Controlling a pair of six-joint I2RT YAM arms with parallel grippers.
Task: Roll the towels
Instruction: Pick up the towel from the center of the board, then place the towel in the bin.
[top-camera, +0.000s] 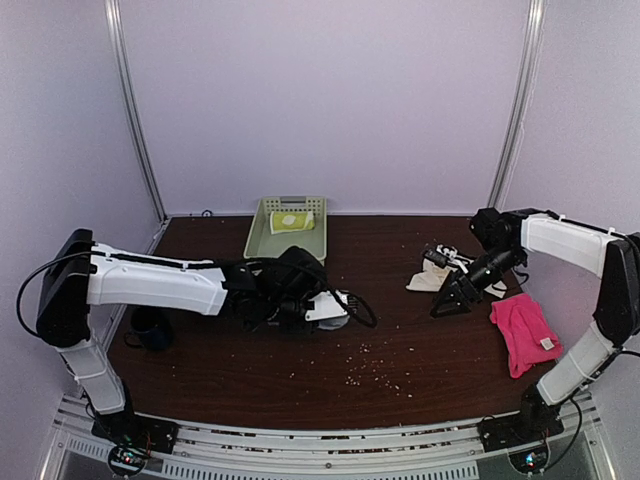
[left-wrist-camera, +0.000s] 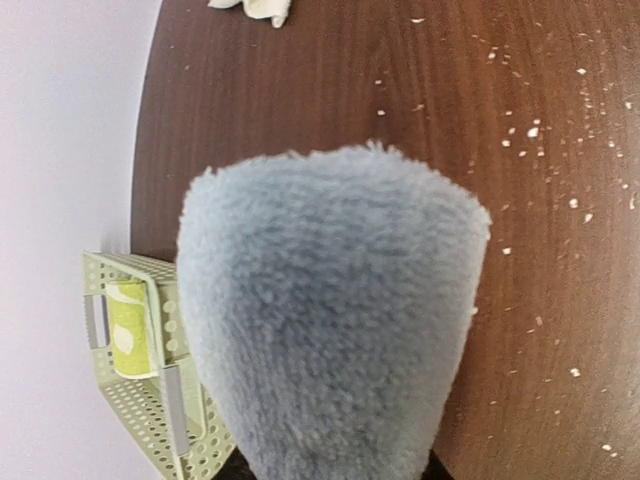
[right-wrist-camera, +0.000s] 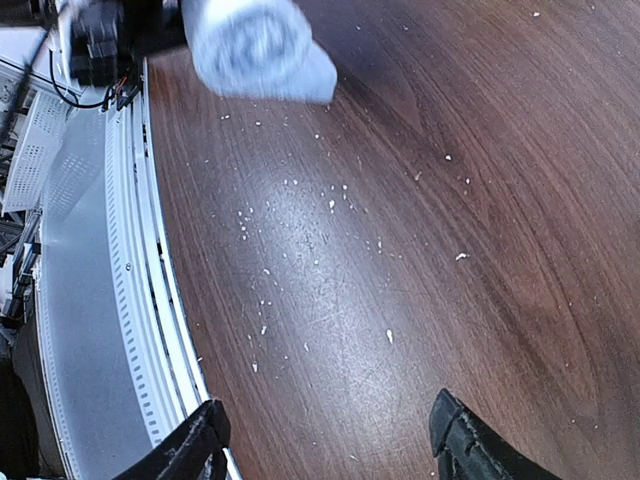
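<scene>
Currently left gripper (top-camera: 312, 304) clasps rolled blue towel (left-wrist-camera: 330, 320).

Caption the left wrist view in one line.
Rolled blue towel fills the frame; basket with lime towel at left, crumbs on table.
</scene>
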